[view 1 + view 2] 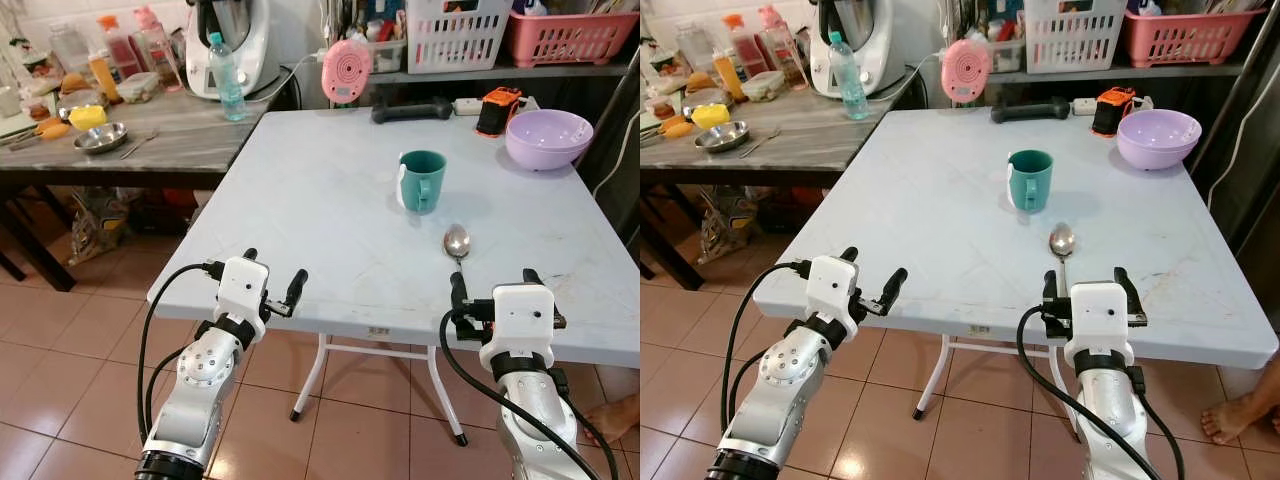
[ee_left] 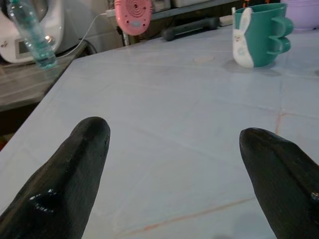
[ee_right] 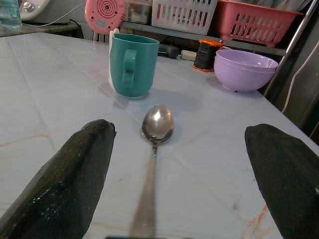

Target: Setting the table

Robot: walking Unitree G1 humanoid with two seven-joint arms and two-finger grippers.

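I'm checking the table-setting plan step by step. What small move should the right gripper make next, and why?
Probably ease the right gripper forward and down over the spoon. Its fingers are open, the spoon's handle lies between them pointing toward the wrist, and nothing is held yet. The left gripper waits open at the table edge.

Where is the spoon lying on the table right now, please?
The spoon lies on the white table toward the robot's right, just in front of the open right gripper, with its bowl pointing toward the green mug.
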